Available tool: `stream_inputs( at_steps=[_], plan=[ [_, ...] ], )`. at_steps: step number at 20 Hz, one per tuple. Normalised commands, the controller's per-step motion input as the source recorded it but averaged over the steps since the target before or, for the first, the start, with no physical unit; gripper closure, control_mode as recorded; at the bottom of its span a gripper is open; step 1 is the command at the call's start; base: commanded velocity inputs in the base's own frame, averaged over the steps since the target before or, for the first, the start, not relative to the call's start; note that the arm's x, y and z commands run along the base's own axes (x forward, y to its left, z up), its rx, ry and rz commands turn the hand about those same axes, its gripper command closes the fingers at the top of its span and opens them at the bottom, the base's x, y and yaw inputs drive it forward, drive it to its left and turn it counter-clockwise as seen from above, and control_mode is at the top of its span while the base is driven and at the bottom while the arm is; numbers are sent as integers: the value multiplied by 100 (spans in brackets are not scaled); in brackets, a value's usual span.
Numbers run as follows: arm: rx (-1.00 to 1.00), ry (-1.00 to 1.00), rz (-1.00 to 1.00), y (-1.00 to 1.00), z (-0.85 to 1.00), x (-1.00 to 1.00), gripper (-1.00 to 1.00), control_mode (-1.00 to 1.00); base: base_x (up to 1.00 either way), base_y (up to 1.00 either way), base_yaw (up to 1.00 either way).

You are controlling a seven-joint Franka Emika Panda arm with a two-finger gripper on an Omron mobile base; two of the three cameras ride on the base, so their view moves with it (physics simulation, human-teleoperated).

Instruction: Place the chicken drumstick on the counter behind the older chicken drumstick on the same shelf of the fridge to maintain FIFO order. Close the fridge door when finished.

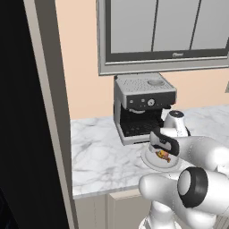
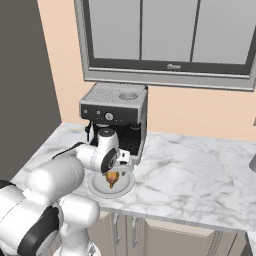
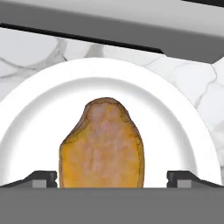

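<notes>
A plump golden-orange chicken drumstick (image 1: 163,155) (image 2: 112,180) (image 3: 103,144) lies on a white plate (image 1: 150,162) (image 2: 99,189) (image 3: 175,113) on the marble counter (image 1: 98,161) (image 2: 200,165). My gripper (image 1: 164,153) (image 2: 114,175) (image 3: 112,177) hangs just over the plate, pointing down. It is open, with one fingertip (image 3: 43,177) on each side of the drumstick. The black fridge (image 1: 18,112) (image 2: 25,75) fills the left edge. Its shelf and the older chicken drumstick are out of view.
A grey espresso machine (image 1: 143,105) (image 2: 115,112) stands right behind the plate, its base (image 3: 109,26) close above the drumstick in the hand view. A framed window (image 1: 165,36) (image 2: 170,40) sits on the peach wall. Beige cabinet fronts (image 2: 165,240) run under the counter.
</notes>
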Motion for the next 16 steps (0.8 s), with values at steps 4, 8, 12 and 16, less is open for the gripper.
stream_inputs(
  at_steps=[4,8,12,16],
  plan=[
    [0,1,0,0,-11,12,-100,-100,0,0,0],
    [0,3,0,1,-15,12,-100,-100,0,0,0],
    [0,5,-2,11,-38,2,-100,-100,0,0,0],
    [0,3,-2,7,-41,-7,100,-100,0,0,0]
  ],
)
